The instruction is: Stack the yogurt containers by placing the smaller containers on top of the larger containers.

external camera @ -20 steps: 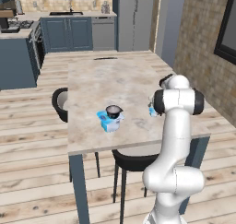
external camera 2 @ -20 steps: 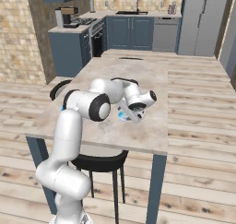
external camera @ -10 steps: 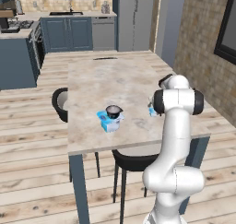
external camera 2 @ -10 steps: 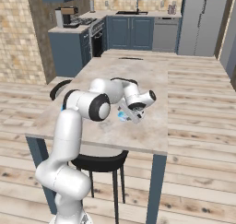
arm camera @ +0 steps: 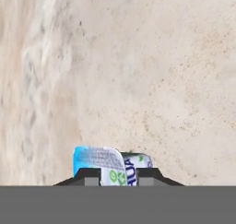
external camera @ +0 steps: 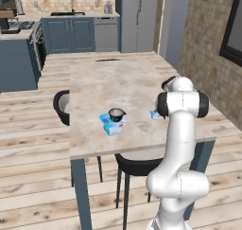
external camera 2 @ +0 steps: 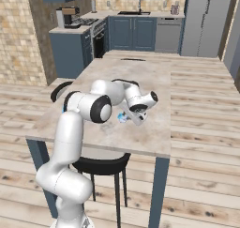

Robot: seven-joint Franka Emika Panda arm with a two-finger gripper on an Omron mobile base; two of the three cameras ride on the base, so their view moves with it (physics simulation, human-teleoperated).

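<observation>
**A:** Left base view: the black cup [external camera: 116,114] sits on the rectangular tub [external camera: 109,125], well off to the hand's side; the tiny light-blue cup [external camera: 154,114] peeks past the arm.

**B:** Right base view: gripper [external camera 2: 132,117] is down on the tabletop [external camera 2: 140,81], far from any edge.

**A:** Hand view: fingertips [arm camera: 91,174] are clamped on it. Looks light and thin-walled, so grip its sides gently. Bare marble ahead.

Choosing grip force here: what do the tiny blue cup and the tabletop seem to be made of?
Tiny blue cup: probably thin plastic with a glossy printed label; light-blue and white sides carry lettering. Tabletop: looks like polished stone, maybe marble; beige, mottled, with pale veining. Both are rendered, so this is only a guess.
</observation>
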